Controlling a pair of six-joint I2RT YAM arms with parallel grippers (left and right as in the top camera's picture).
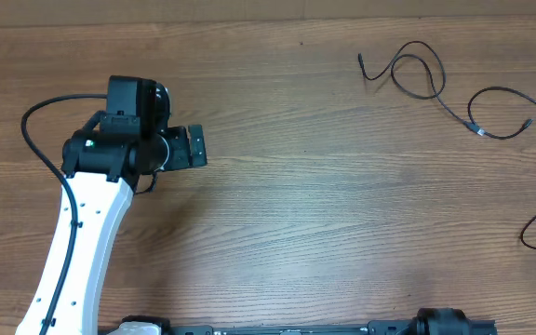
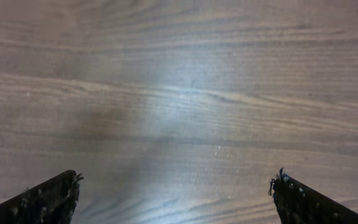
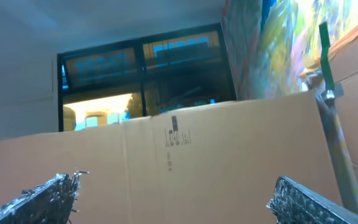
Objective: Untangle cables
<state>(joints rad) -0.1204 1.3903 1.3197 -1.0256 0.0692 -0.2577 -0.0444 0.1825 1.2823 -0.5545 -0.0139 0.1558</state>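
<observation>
The cables (image 1: 441, 82) lie loose on the bench (image 1: 324, 205) in the upper right of the overhead frame. One strand loops there with a plug end toward the centre, and another curls just right of it. A further strand (image 1: 525, 234) bends in from the right edge lower down. They lie apart as separate strands, not in a bundle.

The left arm (image 1: 82, 223) fills the left of the frame, and its own thicker wire (image 1: 28, 140) arcs beside it. The left gripper (image 1: 194, 147) points right, well apart from the cables, with bare wood between. In the left wrist view, the left gripper (image 2: 176, 182) is spread wide over empty bench.

The right gripper (image 3: 173, 185) is also spread wide, holding nothing. It faces a cardboard wall (image 3: 197, 168) with a window (image 3: 142, 81) above.
</observation>
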